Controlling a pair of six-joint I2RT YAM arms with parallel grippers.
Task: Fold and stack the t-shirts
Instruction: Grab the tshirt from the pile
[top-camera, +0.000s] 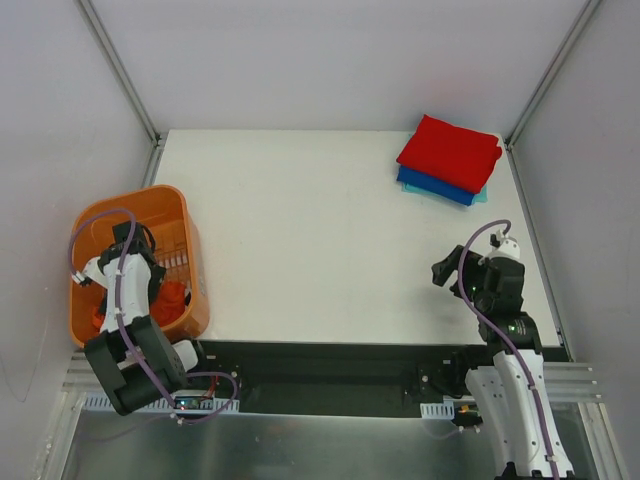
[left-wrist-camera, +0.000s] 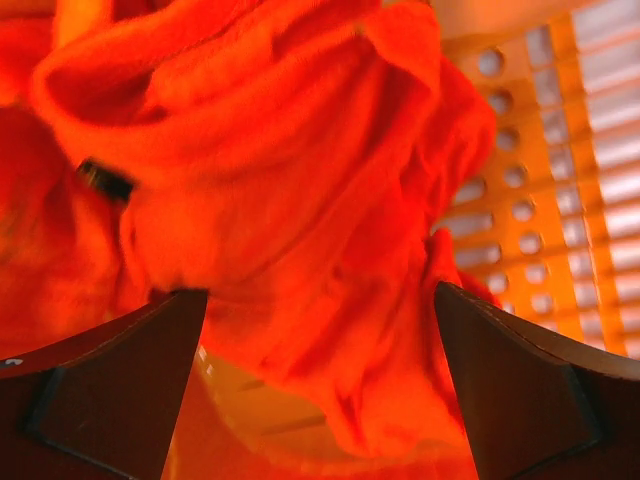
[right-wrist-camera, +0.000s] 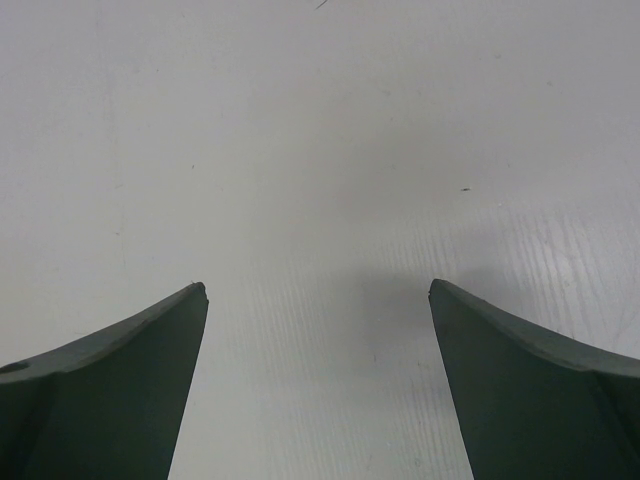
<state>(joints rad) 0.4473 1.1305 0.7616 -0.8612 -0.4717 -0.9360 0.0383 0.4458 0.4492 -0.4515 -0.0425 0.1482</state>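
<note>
Just ahead of the left gripper (left-wrist-camera: 318, 292), the orange t-shirt (left-wrist-camera: 280, 200) is lying crumpled in loose bunched folds, filling the space beyond the fingertips and spilling down between them. It is sitting inside the orange basket (left-wrist-camera: 540, 200), whose perforated wall is showing to the gripper's right. This looks like the unfolded garment waiting to be lifted out. The jaws are standing wide apart, framing the cloth and clamping nothing. Whether the pads are brushing the fabric cannot be told from these views.

Far across the table (top-camera: 300, 220) from this gripper, at the corner farthest from it, the folded stack (top-camera: 450, 155) is resting with a red shirt on top and blue ones under it. By the look of it, this is where finished shirts are being collected. The right gripper (right-wrist-camera: 318, 290) is hovering over bare table well short of that stack, its jaws likewise spread and holding nothing, probably waiting to help with the folding.
</note>
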